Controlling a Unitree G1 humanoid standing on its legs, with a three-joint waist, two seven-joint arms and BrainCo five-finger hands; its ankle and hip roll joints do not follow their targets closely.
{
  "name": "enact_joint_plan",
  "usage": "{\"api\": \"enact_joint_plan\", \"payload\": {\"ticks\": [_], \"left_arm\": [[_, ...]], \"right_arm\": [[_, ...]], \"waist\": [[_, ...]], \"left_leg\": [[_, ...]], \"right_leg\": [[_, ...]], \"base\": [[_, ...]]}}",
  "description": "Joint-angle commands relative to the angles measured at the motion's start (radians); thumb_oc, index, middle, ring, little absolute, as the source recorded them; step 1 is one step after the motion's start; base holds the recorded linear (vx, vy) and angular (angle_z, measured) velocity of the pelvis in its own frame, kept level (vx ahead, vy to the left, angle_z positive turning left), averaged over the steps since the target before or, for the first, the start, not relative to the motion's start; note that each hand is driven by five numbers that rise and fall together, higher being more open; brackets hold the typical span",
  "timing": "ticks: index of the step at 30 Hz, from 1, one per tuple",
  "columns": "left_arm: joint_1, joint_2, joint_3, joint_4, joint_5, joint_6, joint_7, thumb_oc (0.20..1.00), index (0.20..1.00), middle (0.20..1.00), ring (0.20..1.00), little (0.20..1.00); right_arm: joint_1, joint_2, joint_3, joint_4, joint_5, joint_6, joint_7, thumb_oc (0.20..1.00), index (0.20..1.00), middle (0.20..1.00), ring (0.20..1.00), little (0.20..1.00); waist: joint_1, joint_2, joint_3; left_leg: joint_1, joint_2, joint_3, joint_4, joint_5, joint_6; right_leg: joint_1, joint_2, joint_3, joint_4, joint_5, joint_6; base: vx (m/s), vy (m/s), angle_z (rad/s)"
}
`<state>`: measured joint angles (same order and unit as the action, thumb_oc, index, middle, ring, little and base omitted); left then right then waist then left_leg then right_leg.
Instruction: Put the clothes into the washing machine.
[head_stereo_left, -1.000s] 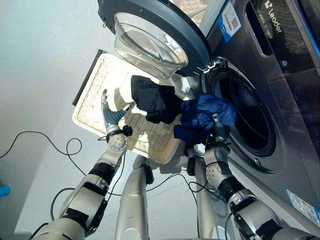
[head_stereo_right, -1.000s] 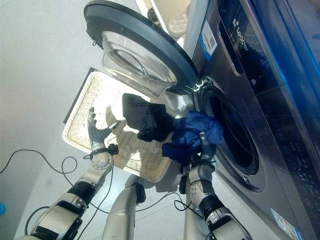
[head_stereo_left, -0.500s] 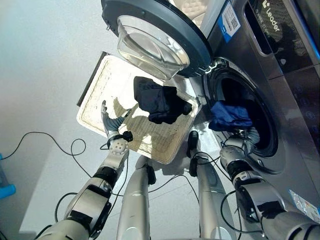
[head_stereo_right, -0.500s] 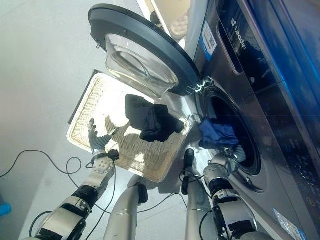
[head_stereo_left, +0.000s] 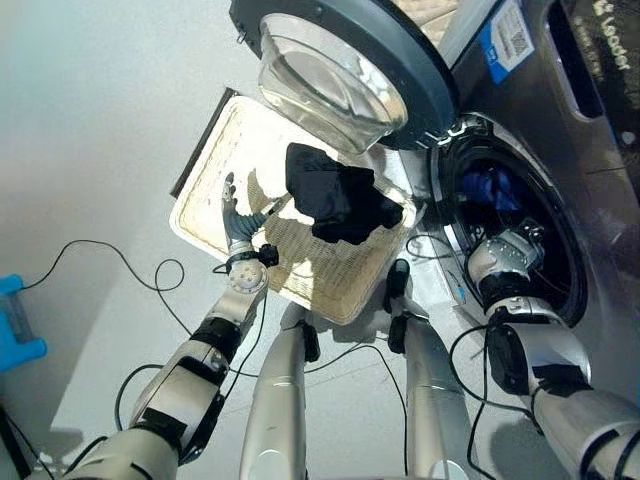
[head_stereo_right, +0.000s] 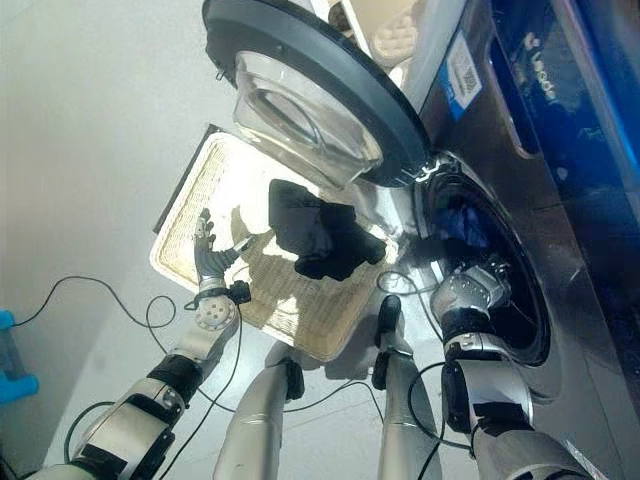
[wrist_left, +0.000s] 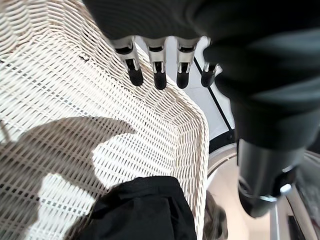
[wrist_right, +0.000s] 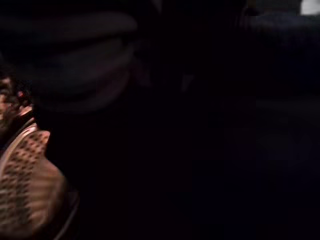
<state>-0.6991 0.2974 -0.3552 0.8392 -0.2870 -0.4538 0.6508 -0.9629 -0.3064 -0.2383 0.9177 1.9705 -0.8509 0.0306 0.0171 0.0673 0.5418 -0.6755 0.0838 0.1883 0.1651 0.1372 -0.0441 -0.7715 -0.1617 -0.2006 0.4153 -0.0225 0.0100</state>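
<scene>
A black garment (head_stereo_left: 335, 195) lies bunched at the far end of the white wicker basket (head_stereo_left: 205, 150) on the floor, below the washing machine's open door (head_stereo_left: 340, 60). A blue garment (head_stereo_left: 490, 188) sits inside the dark drum (head_stereo_left: 545, 250). My right wrist (head_stereo_left: 503, 255) is in the drum's mouth, and the hand past it is hidden in the dark. My left hand (head_stereo_left: 238, 215) hovers open over the basket's near left part, its fingers (wrist_left: 157, 75) straight above the weave (wrist_left: 65, 100), a short way from the black garment (wrist_left: 145, 210).
The round door hangs out over the basket's far end. A blue object (head_stereo_left: 15, 320) stands on the grey floor at the far left. Bare floor lies to the left of the basket.
The blue garment has gone from in front of the opening into the drum, and my right arm has followed it in. The view has shifted. My left hand has held its place over the basket.
</scene>
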Motion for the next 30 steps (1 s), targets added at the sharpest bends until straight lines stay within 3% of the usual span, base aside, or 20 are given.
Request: {"api": "enact_joint_plan", "payload": {"ticks": [1, 6, 14, 23, 27, 28, 29, 30], "left_arm": [[-0.03, 0.035, -0.018, -0.031, 0.059, -0.017, -0.006, 1.0, 1.0, 1.0, 1.0, 1.0], [-0.035, 0.058, -0.034, -0.034, 0.039, -0.019, -0.022, 1.0, 1.0, 1.0, 1.0, 1.0], [-0.043, 0.073, -0.036, -0.029, 0.034, -0.029, -0.035, 1.0, 1.0, 1.0, 1.0, 1.0], [-0.034, 0.082, -0.057, -0.036, 0.029, -0.036, -0.032, 1.0, 1.0, 1.0, 1.0, 1.0], [-0.033, 0.081, -0.061, -0.027, 0.027, -0.028, -0.046, 1.0, 1.0, 1.0, 1.0, 1.0], [-0.034, 0.083, -0.072, -0.023, 0.048, -0.017, -0.055, 1.0, 1.0, 1.0, 1.0, 1.0], [-0.034, 0.083, -0.072, -0.023, 0.048, -0.017, -0.055, 1.0, 1.0, 1.0, 1.0, 1.0], [-0.031, 0.081, -0.081, -0.019, 0.057, -0.014, -0.057, 1.0, 1.0, 1.0, 1.0, 1.0]], "right_arm": [[0.012, -0.077, -0.032, -0.075, 0.002, -0.179, 0.029, 0.2, 0.2, 0.2, 0.2, 0.2], [-0.014, -0.113, -0.038, -0.152, 0.002, -0.246, 0.107, 0.2, 0.2, 0.2, 0.2, 0.2], [-0.023, -0.165, -0.046, -0.13, 0.002, -0.375, -0.006, 0.2, 0.2, 0.2, 0.2, 0.2], [0.012, -0.218, -0.078, -0.089, 0.002, -0.386, 0.001, 0.2, 0.2, 0.2, 0.2, 0.2], [0.026, -0.225, -0.074, -0.048, 0.002, -0.325, 0.005, 0.2, 0.2, 0.2, 0.2, 0.2], [0.038, -0.227, -0.058, 0.001, 0.002, -0.253, -0.035, 0.871, 0.871, 0.871, 0.871, 0.871], [0.038, -0.227, -0.058, 0.001, 0.002, -0.253, -0.035, 0.871, 0.871, 0.871, 0.871, 0.871], [0.041, -0.232, -0.047, 0.032, 0.002, -0.21, -0.047, 1.0, 1.0, 1.0, 1.0, 1.0]], "waist": [[-0.007, 0.034, -0.022], [-0.007, 0.035, -0.022], [-0.014, 0.03, -0.022], [-0.018, 0.033, -0.022], [-0.022, 0.031, -0.022], [-0.025, 0.029, -0.022], [-0.025, 0.029, -0.022], [-0.025, 0.028, -0.022]], "left_leg": [[-0.028, -0.063, 0.014, 0.078, -0.116, -0.037], [-0.024, -0.06, 0.015, 0.076, -0.114, -0.039], [-0.021, -0.052, 0.02, 0.077, -0.112, -0.047], [-0.025, -0.048, 0.026, 0.077, -0.112, -0.048], [-0.027, -0.048, 0.027, 0.078, -0.113, -0.049], [-0.03, -0.047, 0.027, 0.079, -0.111, -0.049], [-0.03, -0.047, 0.027, 0.079, -0.111, -0.049], [-0.021, -0.047, 0.026, 0.082, -0.121, -0.051]], "right_leg": [[-0.006, 0.0, -0.059, -0.006, 0.039, 0.109], [-0.003, -0.005, -0.064, -0.005, 0.041, 0.11], [-0.002, -0.01, -0.065, -0.001, 0.042, 0.112], [-0.007, -0.012, -0.063, 0.001, 0.045, 0.116], [-0.007, -0.011, -0.06, -0.004, 0.048, 0.118], [-0.01, -0.01, -0.059, -0.006, 0.05, 0.118], [-0.01, -0.01, -0.059, -0.006, 0.05, 0.118], [-0.001, -0.012, -0.056, -0.005, 0.042, 0.122]], "base": [[0.0, -0.027, 0.07], [0.0, -0.005, 0.01], [0.0, 0.0, 0.0], [0.0, 0.0, 0.0], [0.0, 0.0, 0.01], [0.0, 0.0, 0.0], [0.03, -0.001, 0.01], [0.0, 0.0, 0.0]]}}
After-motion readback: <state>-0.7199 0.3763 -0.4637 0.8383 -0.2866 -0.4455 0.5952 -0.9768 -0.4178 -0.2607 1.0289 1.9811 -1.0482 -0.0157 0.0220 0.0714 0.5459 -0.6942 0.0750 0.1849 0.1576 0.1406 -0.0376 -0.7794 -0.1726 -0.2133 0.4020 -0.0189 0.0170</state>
